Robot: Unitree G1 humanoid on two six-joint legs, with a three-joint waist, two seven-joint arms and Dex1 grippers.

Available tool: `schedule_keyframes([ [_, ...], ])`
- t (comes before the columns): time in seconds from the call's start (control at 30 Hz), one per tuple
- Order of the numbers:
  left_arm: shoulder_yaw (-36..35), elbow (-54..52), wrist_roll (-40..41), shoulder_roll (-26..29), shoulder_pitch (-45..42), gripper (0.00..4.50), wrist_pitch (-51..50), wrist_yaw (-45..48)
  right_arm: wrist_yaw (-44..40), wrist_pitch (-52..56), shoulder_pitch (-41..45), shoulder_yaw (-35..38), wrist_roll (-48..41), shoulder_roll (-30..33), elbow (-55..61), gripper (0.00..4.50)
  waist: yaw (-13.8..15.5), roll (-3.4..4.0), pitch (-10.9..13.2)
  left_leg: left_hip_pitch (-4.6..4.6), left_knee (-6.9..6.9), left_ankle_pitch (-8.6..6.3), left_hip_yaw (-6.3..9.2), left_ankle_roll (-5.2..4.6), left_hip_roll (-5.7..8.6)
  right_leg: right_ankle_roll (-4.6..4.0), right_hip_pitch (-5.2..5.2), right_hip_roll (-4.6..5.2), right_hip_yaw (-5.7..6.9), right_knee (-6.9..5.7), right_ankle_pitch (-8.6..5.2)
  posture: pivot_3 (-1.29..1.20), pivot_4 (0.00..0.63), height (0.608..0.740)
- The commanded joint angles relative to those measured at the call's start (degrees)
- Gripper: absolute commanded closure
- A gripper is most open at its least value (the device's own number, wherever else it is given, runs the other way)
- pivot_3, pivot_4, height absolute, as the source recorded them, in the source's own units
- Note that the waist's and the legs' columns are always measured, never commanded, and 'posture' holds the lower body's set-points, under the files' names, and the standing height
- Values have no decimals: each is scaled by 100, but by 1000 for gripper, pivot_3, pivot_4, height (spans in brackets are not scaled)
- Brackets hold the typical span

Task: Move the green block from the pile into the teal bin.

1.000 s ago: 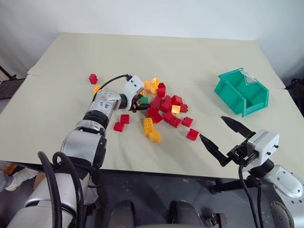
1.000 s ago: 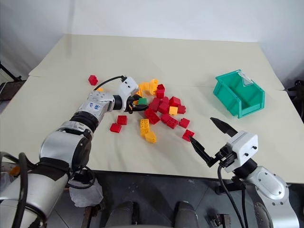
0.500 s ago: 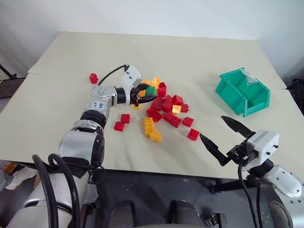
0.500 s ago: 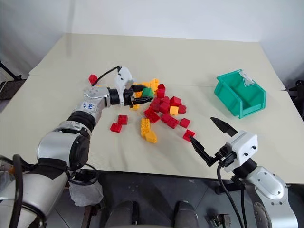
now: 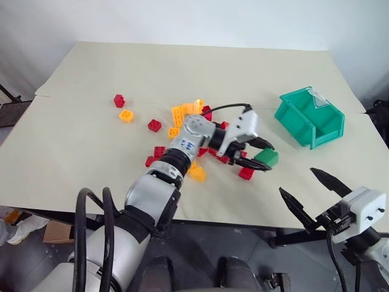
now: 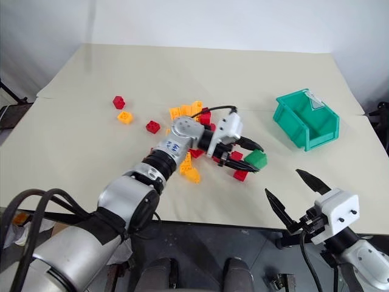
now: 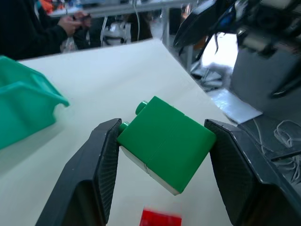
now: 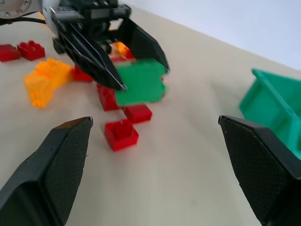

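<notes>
My left gripper is shut on the green block, holding it in the air just right of the pile of red and yellow-orange bricks. In the left wrist view the green block sits clamped between both fingers, studs pointing away. The teal bin stands further right and back, open side toward the pile; part of the teal bin appears in the left wrist view. My right gripper hangs open over the table's near right part with nothing between its fingers. The right wrist view shows the green block in the left gripper's fingers.
A single red brick, a yellow-orange brick and another red brick lie apart to the left of the pile. The beige table stretches wide behind. A person sits beyond the table in the left wrist view.
My left gripper has lifted the green block out of the pile and swung it right toward the teal bin. My right gripper has drawn back and lower, still open.
</notes>
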State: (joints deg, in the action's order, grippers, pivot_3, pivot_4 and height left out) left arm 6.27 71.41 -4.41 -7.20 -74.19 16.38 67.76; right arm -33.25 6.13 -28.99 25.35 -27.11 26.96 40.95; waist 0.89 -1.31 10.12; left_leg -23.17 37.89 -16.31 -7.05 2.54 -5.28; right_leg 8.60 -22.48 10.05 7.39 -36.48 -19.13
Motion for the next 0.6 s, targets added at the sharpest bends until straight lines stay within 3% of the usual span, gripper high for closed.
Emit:
schedule_keyframes([
  [0.03, 136, 151, -169, -300, 64, 2004, -181, -489, 112, -162, -209, 149, -36, -168, 351, 0, 4, 2, -1, 0, 2, -1, 1, -1, 0, 0, 0, 0, -1, 2, 0, 0, 150, 740],
  [0.07, 183, 192, -210, -365, 100, 2004, -246, -581, 145, -193, -263, 133, 0, -236, 390, 0, 8, 2, -1, -1, 4, -1, 1, -2, 0, 0, 0, 0, -2, 2, 0, 0, 150, 740],
  [0.17, 202, 215, -261, -463, 120, 1130, -184, -965, 195, -254, -324, 87, 43, -378, 448, 0, 53, 2, -1, -5, 5, -3, 0, -5, 0, 0, 0, 0, -2, 1, 0, 0, 150, 740],
  [0.3, -154, 115, 204, -452, 73, 38, -177, -336, 150, -293, -312, 63, 58, -379, 409, 0, 62, 2, -1, -9, 5, -5, 0, -8, 0, 0, 0, 1, 0, -3, 0, 0, 150, 740],
  [0.5, -411, -15, 443, -20, 98, 38, 41, 64, 44, -212, -54, 14, 30, -165, 285, 0, 45, 3, -1, -8, 5, -5, -2, -9, 0, 0, 0, 1, -1, 0, 0, 0, 150, 740],
  [0.6, -799, -229, 898, 468, 206, 38, 183, 790, -106, -118, 67, 83, -71, 36, 145, 0, 32, 4, -1, -8, 6, -5, 0, -9, 0, -1, -2, 0, -1, -1, 0, 0, 150, 740],
])
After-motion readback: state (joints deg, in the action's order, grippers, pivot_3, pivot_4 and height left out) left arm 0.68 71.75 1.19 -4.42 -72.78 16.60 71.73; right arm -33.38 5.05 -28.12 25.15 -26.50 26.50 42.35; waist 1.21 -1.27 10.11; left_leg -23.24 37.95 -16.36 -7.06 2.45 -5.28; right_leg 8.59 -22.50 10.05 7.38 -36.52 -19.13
